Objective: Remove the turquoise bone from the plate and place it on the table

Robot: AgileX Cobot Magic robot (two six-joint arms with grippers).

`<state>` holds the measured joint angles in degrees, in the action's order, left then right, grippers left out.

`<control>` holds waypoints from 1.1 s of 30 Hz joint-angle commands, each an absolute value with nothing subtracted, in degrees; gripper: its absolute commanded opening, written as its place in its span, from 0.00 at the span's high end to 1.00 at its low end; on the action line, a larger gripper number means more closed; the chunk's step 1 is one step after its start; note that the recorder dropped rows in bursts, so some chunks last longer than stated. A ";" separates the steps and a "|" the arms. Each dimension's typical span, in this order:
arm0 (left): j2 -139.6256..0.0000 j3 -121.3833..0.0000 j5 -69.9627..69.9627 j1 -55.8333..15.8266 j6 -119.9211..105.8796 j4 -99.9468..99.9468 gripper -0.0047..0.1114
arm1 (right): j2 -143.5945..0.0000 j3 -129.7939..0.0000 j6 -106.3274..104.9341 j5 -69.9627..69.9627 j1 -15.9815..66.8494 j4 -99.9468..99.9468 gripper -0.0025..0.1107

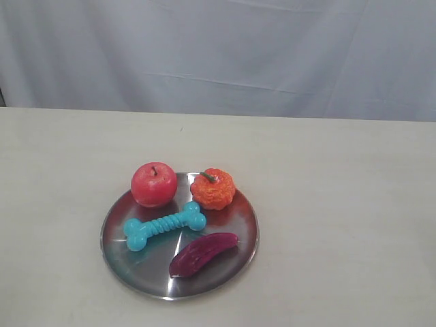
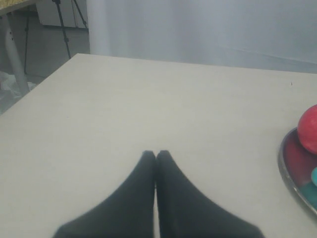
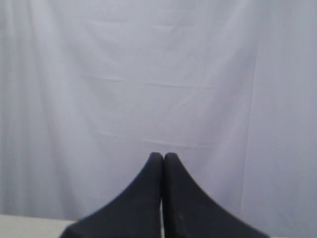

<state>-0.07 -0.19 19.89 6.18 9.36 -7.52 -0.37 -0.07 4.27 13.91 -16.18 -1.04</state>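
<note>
The bone (image 1: 164, 225) lies flat across the middle of the plate (image 1: 133, 271), which sits nearer the near edge of the counter (image 1: 340, 204) than the far one, a little toward its left edge. An apple (image 1: 154, 184) and an orange gourd (image 1: 213, 189) crowd the bone's far side, and a purple vegetable (image 1: 203, 254) lies on its near side. This leaves the ribbed middle as the freest place to grip from above.

The left tool (image 2: 156, 154) is clenched with nothing between its tips. It hangs over bare counter toward the left edge, well apart from the plate, whose rim, the apple and a sliver of turquoise show at the border of its wrist view. The right tool (image 3: 163, 156) is likewise clenched and empty. It faces the white curtain (image 3: 148, 74), and only a thin strip of counter shows, so I cannot tell its place over the counter.

Neither arm appears in the exterior view. I judge the task not yet begun, with both tools clear so the plate stays unobstructed. The left one looks better placed to reach.
</note>
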 commanded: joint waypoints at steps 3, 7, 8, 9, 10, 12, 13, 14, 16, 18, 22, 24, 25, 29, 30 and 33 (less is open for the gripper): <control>0.00 0.00 19.72 5.79 9.40 -7.53 0.96 | 0.00 0.00 11.49 27.75 -16.62 -1.50 0.97; 0.00 0.00 19.72 5.79 9.40 -7.53 0.96 | 0.00 0.00 39.76 33.61 -16.62 -1.50 0.97; 0.00 0.00 19.72 5.79 9.40 -7.53 0.96 | 0.00 0.00 44.02 34.10 -16.62 -1.50 0.97; 0.00 0.00 19.72 5.79 9.40 -7.53 0.96 | 0.00 0.00 45.33 34.85 -16.62 -1.50 0.97; 0.00 0.00 19.72 5.79 9.40 -7.53 0.96 | 0.00 0.00 45.02 35.14 -16.62 -1.61 0.97; 0.00 0.00 19.72 5.79 9.40 -7.53 0.96 | 0.00 -1.13 43.78 32.68 -16.62 -2.54 0.97; 0.00 0.00 19.72 5.79 9.40 -7.53 0.96 | -0.12 -2.78 43.02 29.70 -16.62 -3.10 0.97; 0.00 0.00 19.72 5.79 9.40 -7.53 0.96 | -1.26 -4.83 41.98 25.71 -16.62 -3.11 0.97; 0.00 0.00 19.72 5.79 9.40 -7.53 0.96 | -4.30 -9.05 41.43 19.08 -16.62 -3.11 0.97; 0.00 0.00 19.72 5.79 9.40 -7.53 0.96 | -9.01 -13.80 41.05 14.55 -16.52 -3.78 0.97; 0.00 0.00 19.72 5.79 9.40 -7.53 0.96 | -20.22 -23.46 41.05 4.92 -16.41 -6.99 0.97; 0.00 0.00 19.72 5.79 9.40 -7.53 0.96 | -26.67 -29.22 41.05 -2.08 -16.41 -8.42 0.97; 0.00 0.00 19.72 5.79 9.40 -7.53 0.96 | -29.21 -32.05 40.79 -4.99 -16.29 -8.50 0.97; 0.00 0.00 19.72 5.79 9.40 -7.53 0.96 | -41.35 -42.53 31.58 -17.65 -11.97 -6.98 0.97; 0.00 0.00 19.72 5.79 9.40 -7.53 0.96 | -43.68 -44.54 28.72 -20.15 -10.57 -6.27 0.97; 0.00 0.00 19.72 5.79 9.40 -7.53 0.96 | -52.49 -51.51 21.46 -29.53 -5.08 -4.31 0.97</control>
<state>-0.07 -0.19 19.89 6.18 9.36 -7.52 -45.16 -45.88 29.01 -20.42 -9.24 -6.04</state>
